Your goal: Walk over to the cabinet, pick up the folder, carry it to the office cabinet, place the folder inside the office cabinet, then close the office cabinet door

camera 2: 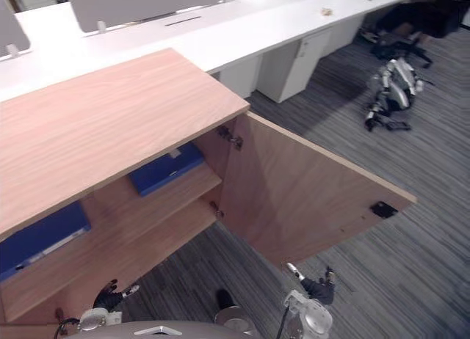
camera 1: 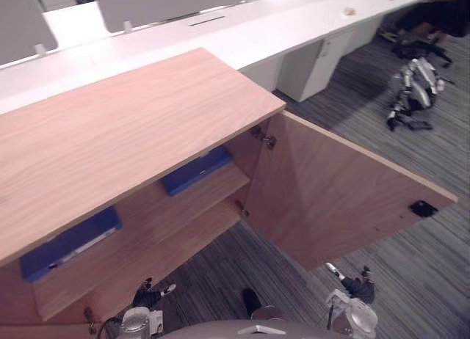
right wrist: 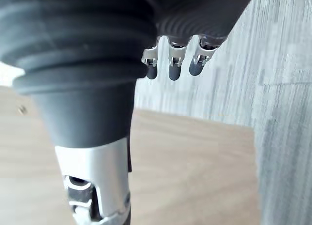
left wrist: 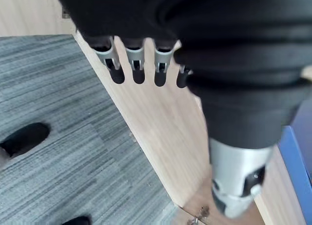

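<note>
Since a blue folder (camera 1: 197, 170) lies flat on the upper shelf (camera 1: 147, 214) of the office cabinet (camera 1: 125, 126), what matters is the open door (camera 1: 345, 199) — it stands just ahead of the right hand (camera 1: 352, 286), nearer it than the left hand (camera 1: 149, 292); both hang loose-fingered, empty.

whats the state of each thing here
door: open, swung wide
left folder: lying flat on shelf
right folder: lying flat on the same shelf
left hand: open, empty
right hand: open, empty
</note>
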Controlling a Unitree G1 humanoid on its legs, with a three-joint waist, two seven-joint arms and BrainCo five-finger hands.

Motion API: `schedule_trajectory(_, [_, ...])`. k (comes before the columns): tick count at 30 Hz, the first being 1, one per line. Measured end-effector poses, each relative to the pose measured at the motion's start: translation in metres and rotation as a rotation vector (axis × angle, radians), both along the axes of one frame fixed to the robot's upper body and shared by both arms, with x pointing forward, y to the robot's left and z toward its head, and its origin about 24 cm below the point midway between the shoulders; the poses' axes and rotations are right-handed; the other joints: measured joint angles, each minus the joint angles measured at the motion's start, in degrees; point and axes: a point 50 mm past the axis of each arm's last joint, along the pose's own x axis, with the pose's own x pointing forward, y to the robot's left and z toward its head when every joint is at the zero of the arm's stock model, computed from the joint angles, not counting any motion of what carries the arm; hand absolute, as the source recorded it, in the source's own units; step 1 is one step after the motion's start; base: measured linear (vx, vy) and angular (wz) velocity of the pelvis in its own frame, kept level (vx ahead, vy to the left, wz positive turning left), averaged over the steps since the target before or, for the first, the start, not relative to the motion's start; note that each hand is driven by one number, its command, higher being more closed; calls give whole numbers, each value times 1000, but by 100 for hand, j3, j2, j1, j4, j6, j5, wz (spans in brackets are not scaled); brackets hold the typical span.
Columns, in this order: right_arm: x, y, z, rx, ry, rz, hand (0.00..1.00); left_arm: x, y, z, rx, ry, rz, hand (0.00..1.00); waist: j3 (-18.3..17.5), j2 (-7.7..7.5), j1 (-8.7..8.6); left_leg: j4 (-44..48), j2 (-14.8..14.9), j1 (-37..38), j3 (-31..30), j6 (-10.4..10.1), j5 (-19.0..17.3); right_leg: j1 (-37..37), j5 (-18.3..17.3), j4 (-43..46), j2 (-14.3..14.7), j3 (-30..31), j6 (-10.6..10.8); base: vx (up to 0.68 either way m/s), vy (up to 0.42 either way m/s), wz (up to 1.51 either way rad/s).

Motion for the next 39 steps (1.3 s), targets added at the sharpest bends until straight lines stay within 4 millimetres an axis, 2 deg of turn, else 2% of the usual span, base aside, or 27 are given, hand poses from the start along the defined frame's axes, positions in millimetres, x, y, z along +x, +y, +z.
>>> schedule_trajectory(2, [1, -12, 14, -47, -56, -41, 0, 0, -6, 0, -16, -10, 9, 0, 5, 28, -95, 173, 55, 0, 141, 29, -106, -28, -5, 70, 37, 8, 6, 47, -65, -40])
schedule_trajectory(8, [17, -34, 49, -145, -206, -69, 0, 7, -16, 3, -41, -42, 11, 0, -2, 123, -183, 279, 92, -43, 334, -5, -214, -149, -3, 90, 87, 149, 9, 30, -63, -18])
schedule_trajectory(11, [34, -49, 70, -201, -279, -69, 0, 10, -19, 4, -39, -59, -15, 0, 28, 221, -240, 282, 84, -95, 336, -6, -216, -198, 2, 79, 88, 154, 17, 8, -66, 0])
schedule_trajectory(14, [54, -68, 101, -281, -376, -43, 0, 11, -26, 4, -52, -60, -73, 0, 101, 380, -253, 280, 78, -121, 362, -10, -219, -225, 16, 35, 93, 188, 40, -4, -69, -4])
schedule_trajectory(17, [74, -78, 125, -340, -437, 0, 0, 7, -30, 2, -57, -49, -119, 0, 114, 460, -264, 287, 55, -210, 480, -11, -220, -338, 91, -63, 100, 327, 145, -14, -60, -20])
schedule_trajectory(19, [80, -83, 134, -375, -438, 30, 0, 7, -31, 2, -60, -47, -151, 0, 124, 484, -282, 315, 49, -268, 477, -12, -220, -379, 103, -89, 89, 330, 148, -7, -65, -6])
schedule_trajectory(23, [85, -94, 138, -396, -408, 85, 0, 5, -27, 2, -38, -44, -210, 0, 132, 515, -301, 368, 65, -313, 328, -13, -227, -370, 109, -129, 90, 281, 135, 8, -76, 3])
schedule_trajectory(29, [93, -101, 137, -396, -369, 129, 0, -2, -22, 1, -22, -23, -239, 0, 122, 563, -328, 484, 45, -405, 98, 46, -318, -370, 120, -213, 17, 207, 143, -4, -60, 6])
schedule_trajectory(36, [115, -94, 139, -422, -311, 290, 0, -4, -16, 1, -3, -6, -299, 0, 126, 593, -350, 597, 36, -506, -221, 102, -384, -284, 194, -362, -53, 101, 146, 0, -48, 7])
schedule_trajectory(39, [123, -91, 141, -433, -287, 338, 0, -5, -17, 1, 3, -6, -327, 0, 155, 662, -349, 689, 52, -526, -322, 99, -442, -262, 207, -372, -59, 84, 139, -16, -53, 0])
